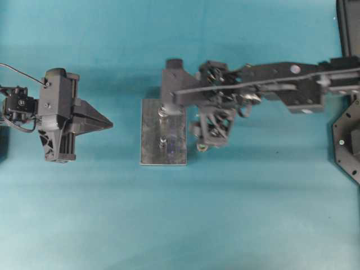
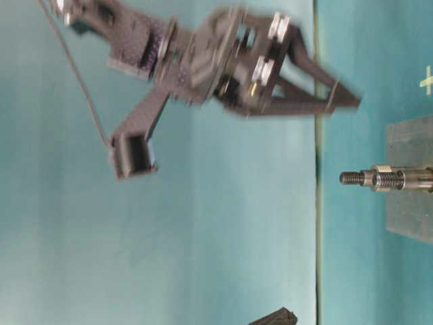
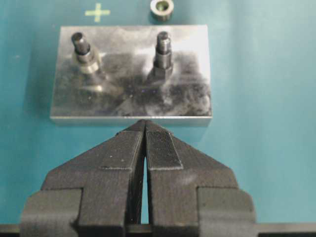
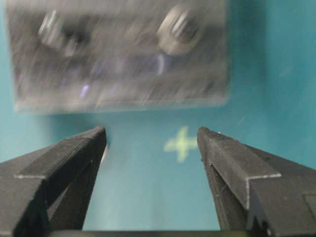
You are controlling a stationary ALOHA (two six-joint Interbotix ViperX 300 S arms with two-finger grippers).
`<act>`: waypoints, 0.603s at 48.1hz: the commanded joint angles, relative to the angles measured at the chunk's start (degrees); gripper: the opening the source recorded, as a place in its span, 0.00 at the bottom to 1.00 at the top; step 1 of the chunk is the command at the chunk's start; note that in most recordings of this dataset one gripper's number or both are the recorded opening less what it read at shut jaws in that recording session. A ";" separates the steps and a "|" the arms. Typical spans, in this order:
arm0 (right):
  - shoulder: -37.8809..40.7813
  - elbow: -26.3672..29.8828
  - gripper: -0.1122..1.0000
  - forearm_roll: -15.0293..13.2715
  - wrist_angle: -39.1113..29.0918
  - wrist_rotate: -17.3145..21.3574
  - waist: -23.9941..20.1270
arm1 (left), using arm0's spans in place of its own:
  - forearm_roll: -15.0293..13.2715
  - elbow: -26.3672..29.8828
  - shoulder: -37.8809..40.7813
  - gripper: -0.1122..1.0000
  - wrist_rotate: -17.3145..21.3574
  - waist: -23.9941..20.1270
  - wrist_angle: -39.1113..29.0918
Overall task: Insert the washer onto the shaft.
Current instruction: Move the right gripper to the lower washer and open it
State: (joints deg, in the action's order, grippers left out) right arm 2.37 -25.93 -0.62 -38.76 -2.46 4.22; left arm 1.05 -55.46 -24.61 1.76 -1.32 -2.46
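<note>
A metal base plate carries two upright threaded shafts. A shiny washer sits around the left shaft in the left wrist view. It also shows from overhead and at table level. The other shaft has a dark hex nut on it. My left gripper is shut and empty, slanting down, short of the plate's near edge. My right gripper is open and empty. It points down beside the plate's far edge, blurred.
A loose metal nut lies on the teal table beyond the plate. A yellow cross mark lies between my right fingertips. A black frame stands at the right edge.
</note>
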 commanded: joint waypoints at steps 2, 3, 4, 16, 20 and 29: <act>-1.67 -0.97 0.82 0.53 0.62 2.02 -1.14 | 0.18 0.53 -0.18 0.10 -0.09 0.00 0.53; -1.58 -1.23 0.82 0.53 0.88 2.55 -1.32 | 0.18 0.53 -0.18 0.10 -0.09 -0.09 0.53; -1.58 -1.58 0.82 0.53 1.32 2.99 -1.41 | 0.18 0.62 -0.18 0.10 -0.09 -0.09 0.53; -0.97 -6.94 0.82 0.62 9.14 7.73 -3.69 | 0.18 0.79 -0.18 0.10 -0.18 0.00 0.53; -0.53 -8.44 0.82 0.62 11.43 9.32 -4.31 | 0.18 0.97 -0.18 0.10 -0.18 0.00 0.53; 1.76 -8.96 0.82 0.62 13.71 10.81 -5.62 | 0.18 0.97 0.09 0.10 -0.18 -0.09 0.53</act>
State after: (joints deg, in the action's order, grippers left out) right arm 3.78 -35.42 -0.18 -25.84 7.65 -0.62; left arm 1.05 -55.46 -24.43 1.67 -1.32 -2.46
